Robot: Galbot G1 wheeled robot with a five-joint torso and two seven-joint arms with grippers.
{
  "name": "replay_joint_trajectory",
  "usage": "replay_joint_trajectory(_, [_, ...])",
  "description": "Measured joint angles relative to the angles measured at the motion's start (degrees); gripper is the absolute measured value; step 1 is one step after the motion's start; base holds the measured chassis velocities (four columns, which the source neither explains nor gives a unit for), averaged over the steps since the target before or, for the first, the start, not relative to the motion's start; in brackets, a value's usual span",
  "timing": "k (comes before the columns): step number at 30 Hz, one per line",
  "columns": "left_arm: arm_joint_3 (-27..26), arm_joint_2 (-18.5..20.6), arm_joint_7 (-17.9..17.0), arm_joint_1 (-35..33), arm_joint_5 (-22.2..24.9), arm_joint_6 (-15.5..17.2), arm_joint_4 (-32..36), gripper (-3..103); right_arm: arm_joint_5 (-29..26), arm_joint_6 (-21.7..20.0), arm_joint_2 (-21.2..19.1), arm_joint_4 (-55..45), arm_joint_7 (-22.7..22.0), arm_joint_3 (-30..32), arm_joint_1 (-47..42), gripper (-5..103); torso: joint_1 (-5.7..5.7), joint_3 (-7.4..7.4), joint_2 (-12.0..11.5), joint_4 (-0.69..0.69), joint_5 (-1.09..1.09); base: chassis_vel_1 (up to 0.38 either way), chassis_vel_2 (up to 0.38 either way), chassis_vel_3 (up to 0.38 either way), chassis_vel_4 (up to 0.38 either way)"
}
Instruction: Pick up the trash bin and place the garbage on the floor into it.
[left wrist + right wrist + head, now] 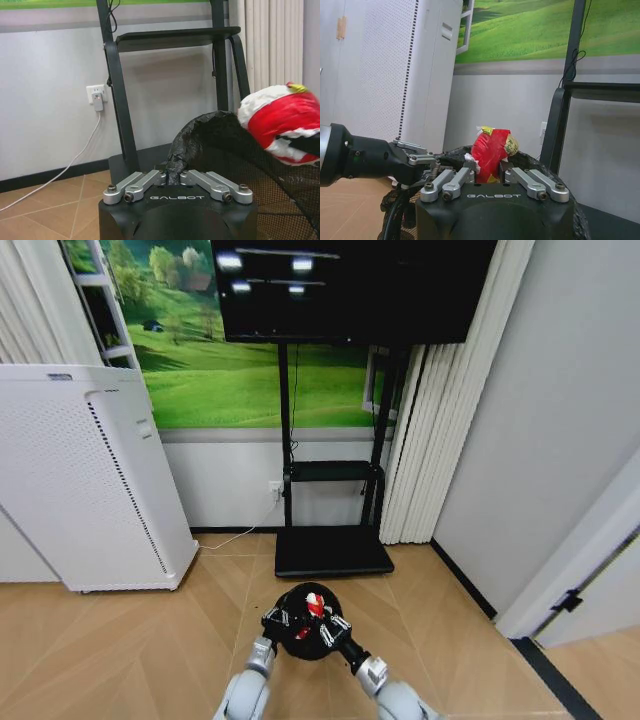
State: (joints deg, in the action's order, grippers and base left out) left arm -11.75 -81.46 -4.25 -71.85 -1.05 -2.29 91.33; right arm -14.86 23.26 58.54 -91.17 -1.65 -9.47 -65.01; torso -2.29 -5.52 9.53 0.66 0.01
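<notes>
Parquet floor [120, 650] runs to a white wall below a dark TV stand [333, 550]. Held above it, the trash bin [308, 625] has its black liner pinched by the left gripper [172, 176]. The right gripper [490, 172] is clamped on a red-and-white piece [492, 150] over the bin's mouth.

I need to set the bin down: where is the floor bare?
Bare floor lies left of the trash bin, before the white appliance, and right of it, toward the dark border strip. Ahead, the TV stand base crowds it.
</notes>
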Motion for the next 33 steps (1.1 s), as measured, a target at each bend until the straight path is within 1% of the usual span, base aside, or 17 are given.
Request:
replay_joint_trajectory(3, [-0.02,0.03,0.01,0.12,-0.01,0.0,-0.01,7,0.01,-0.67,0.09,0.49,0.47,-0.06,0.4,35,0.0,0.0,0.0,0.0,-0.01,0.0,0.0,0.0,0.0])
replay_joint_trajectory(4, [-0.02,0.03,0.01,0.12,-0.01,0.0,-0.01,7,0.01,-0.67,0.09,0.49,0.47,-0.06,0.4,35,0.0,0.0,0.0,0.0,-0.01,0.0,0.0,0.0,0.0])
replay_joint_trajectory(6, [-0.11,0.16,0.04,0.29,0.01,0.0,-0.01,7,-0.01,-0.88,0.06,0.61,0.87,0.13,0.49,46,0.0,0.0,0.0,0.0,-0.01,0.0,0.0,0.0,0.0])
replay_joint_trajectory(7, [-0.11,0.16,0.04,0.29,0.01,0.0,-0.01,7,-0.01,-0.88,0.06,0.61,0.87,0.13,0.49,46,0.0,0.0,0.0,0.0,-0.01,0.0,0.0,0.0,0.0])
replay_joint_trajectory(9, [-0.12,0.2,0.05,0.43,0.04,0.0,-0.01,7,-0.02,-0.92,-0.01,0.61,1.02,0.37,0.46,57,0.0,0.0,0.0,0.0,-0.01,0.0,0.0,0.0,0.0])
replay_joint_trajectory(10, [-0.12,0.2,0.05,0.43,0.04,0.0,-0.01,7,-0.02,-0.92,-0.01,0.61,1.02,0.37,0.46,57,0.0,0.0,0.0,0.0,-0.01,0.0,0.0,0.0,0.0])
replay_joint_trajectory(12, [-0.13,0.19,0.1,0.49,0.06,0.0,-0.02,7,0.03,-0.96,-0.07,0.61,1.08,0.63,0.2,68,0.0,0.0,0.0,0.0,-0.01,0.0,0.0,0.0,0.0])
replay_joint_trajectory(13, [-0.13,0.19,0.1,0.49,0.06,0.0,-0.02,7,0.03,-0.96,-0.07,0.61,1.08,0.63,0.2,68,0.0,0.0,0.0,0.0,-0.01,0.0,0.0,0.0,0.0])
replay_joint_trajectory(14, [-0.13,0.17,0.11,0.49,0.06,0.0,-0.02,7,0.05,-0.97,-0.07,0.58,1.08,0.73,0.04,73,0.0,0.0,0.0,0.0,-0.01,0.0,0.0,0.0,0.0])
replay_joint_trajectory(15, [-0.13,0.17,0.11,0.49,0.06,0.0,-0.02,7,0.05,-0.97,-0.07,0.58,1.08,0.73,0.04,73,0.0,0.0,0.0,0.0,-0.01,0.0,0.0,0.0,0.0])
replay_joint_trajectory(17, [-0.15,0.08,0.14,0.47,0.07,-0.03,-0.02,7,0.14,-0.99,0.03,0.54,1.08,0.81,-0.24,84,0.0,0.0,0.0,0.0,-0.01,0.0,0.0,0.0,0.0])
replay_joint_trajectory(18, [-0.15,0.08,0.14,0.47,0.07,-0.03,-0.02,7,0.14,-0.99,0.03,0.54,1.08,0.81,-0.24,84,0.0,0.0,0.0,0.0,-0.01,0.0,0.0,0.0,0.0])
replay_joint_trajectory(21, [-0.2,-0.05,0.22,0.45,0.06,-0.09,-0.03,7,0.35,-0.99,0.28,0.67,1.08,0.81,-0.5,98,0.0,0.01,0.0,0.0,-0.01,0.0,0.0,0.0,0.0])
replay_joint_trajectory(26, [-0.65,0.03,0.25,0.27,0.07,-0.17,-0.01,7,-0.41,-1.55,-0.01,0.61,0.77,1.51,-0.47,100,0.0,0.01,0.0,0.0,0.0,0.0,0.0,0.0,0.0])
replay_joint_trajectory(29, [-1.73,0.43,0.26,-0.3,0.25,-0.2,0.49,7,-2.35,-3.32,-0.8,-0.36,-0.25,3.08,-0.47,100,0.0,0.0,0.0,0.01,-0.02,0.0,0.0,0.0,0.0])
replay_joint_trajectory(32, [-4.19,2.19,0.27,-1.73,1.05,-0.2,2.03,7,-6.61,-5.75,-2.27,-2.4,-2.51,6.38,-1.24,100,0.0,0.01,0.0,0.0,-0.02,0.0,0.0,0.0,0.0])
replay_joint_trajectory(33, [-4.19,2.19,0.27,-1.73,1.05,-0.2,2.03,7,-6.61,-5.75,-2.27,-2.4,-2.51,6.38,-1.24,100,0.0,0.01,0.0,0.0,-0.02,0.0,0.0,0.0,0.0])
